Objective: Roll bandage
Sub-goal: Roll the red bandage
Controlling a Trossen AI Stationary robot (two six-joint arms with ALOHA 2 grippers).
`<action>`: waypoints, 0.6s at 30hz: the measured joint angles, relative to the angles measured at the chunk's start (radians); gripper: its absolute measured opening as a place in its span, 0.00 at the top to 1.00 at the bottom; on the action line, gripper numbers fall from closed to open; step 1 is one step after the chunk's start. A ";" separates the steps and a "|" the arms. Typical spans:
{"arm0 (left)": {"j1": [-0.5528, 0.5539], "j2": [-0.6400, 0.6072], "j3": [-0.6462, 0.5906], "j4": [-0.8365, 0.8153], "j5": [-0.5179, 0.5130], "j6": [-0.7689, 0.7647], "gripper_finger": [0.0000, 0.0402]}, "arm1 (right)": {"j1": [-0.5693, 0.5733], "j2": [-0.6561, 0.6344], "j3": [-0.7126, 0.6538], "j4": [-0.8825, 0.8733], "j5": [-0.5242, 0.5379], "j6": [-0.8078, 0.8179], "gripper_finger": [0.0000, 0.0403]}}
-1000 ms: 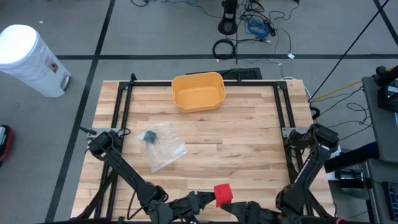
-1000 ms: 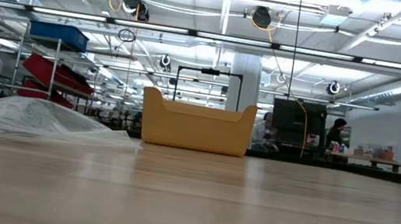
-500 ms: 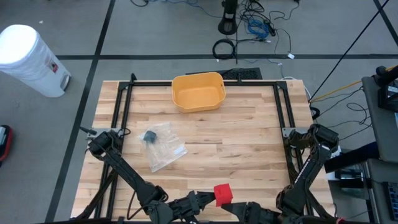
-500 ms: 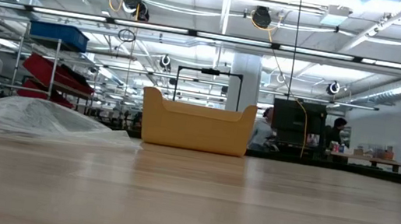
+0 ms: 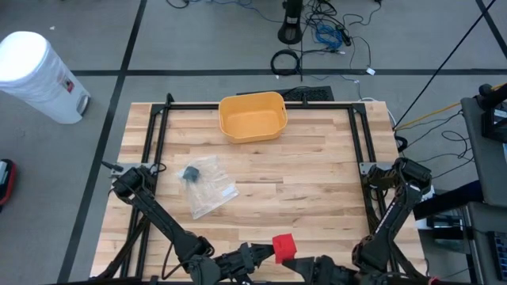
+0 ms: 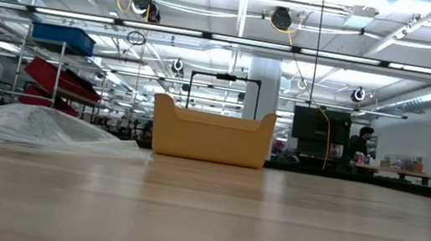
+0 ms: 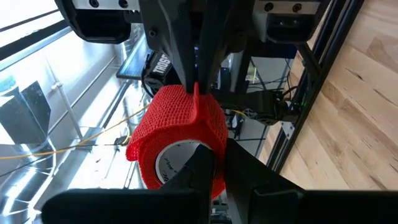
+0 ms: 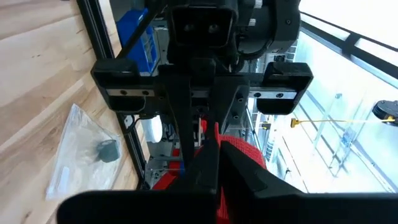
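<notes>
While both claws pinch the red bandage roll (image 5: 284, 246), the yellow bin (image 5: 252, 116) sits empty.

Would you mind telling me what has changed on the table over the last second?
Nothing on the table has visibly moved. The red bandage roll is at the near edge between the two grippers as before, with the left gripper shut on it and the right gripper shut on its loose end. The clear bag and the yellow bin lie where they were. In the room behind, a person left the low view.
</notes>
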 joint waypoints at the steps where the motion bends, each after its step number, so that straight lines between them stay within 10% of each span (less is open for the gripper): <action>1: 0.000 0.000 0.000 0.000 0.000 0.000 0.93 | 0.001 0.000 0.000 0.006 0.000 0.002 1.00; 18: 0.000 0.000 0.000 0.000 -0.004 0.006 0.93 | 0.020 0.000 0.000 -0.059 0.003 0.149 1.00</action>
